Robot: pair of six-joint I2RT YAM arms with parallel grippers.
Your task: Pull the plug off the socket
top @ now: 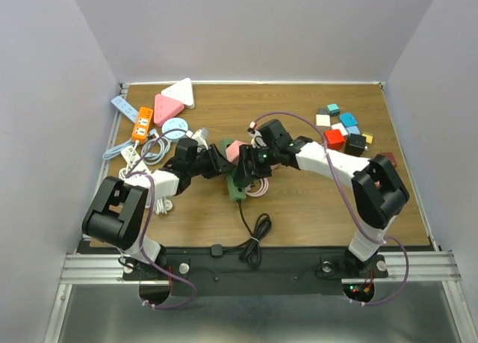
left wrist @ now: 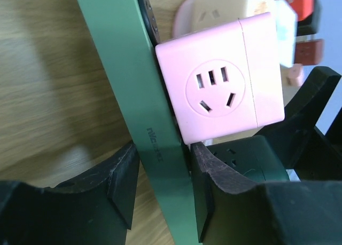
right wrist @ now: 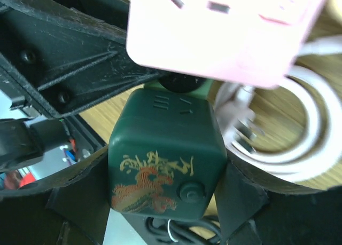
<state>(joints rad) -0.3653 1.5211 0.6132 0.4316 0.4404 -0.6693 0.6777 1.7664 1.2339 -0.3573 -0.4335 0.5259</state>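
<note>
Left gripper (left wrist: 163,170): clamped across green strip (left wrist: 117,58) (embossed lettering, unreadable).
Right gripper (right wrist: 163,183): closing on dark green plug cube (right wrist: 165,127), which has a gold dragon print and sits against the strip, mid-table.
Clearance: pink adapter (left wrist: 219,90) just beside.

My left arm (top: 149,182) reaches forward and inward. My right arm (top: 328,160) bends in from the other side, so my wrists meet mid-table. My left gripper (left wrist: 163,167) clamps the green power strip (left wrist: 123,69), and my right gripper (right wrist: 165,186) is closing on the dark green plug (right wrist: 165,143) with both fingers.
</note>
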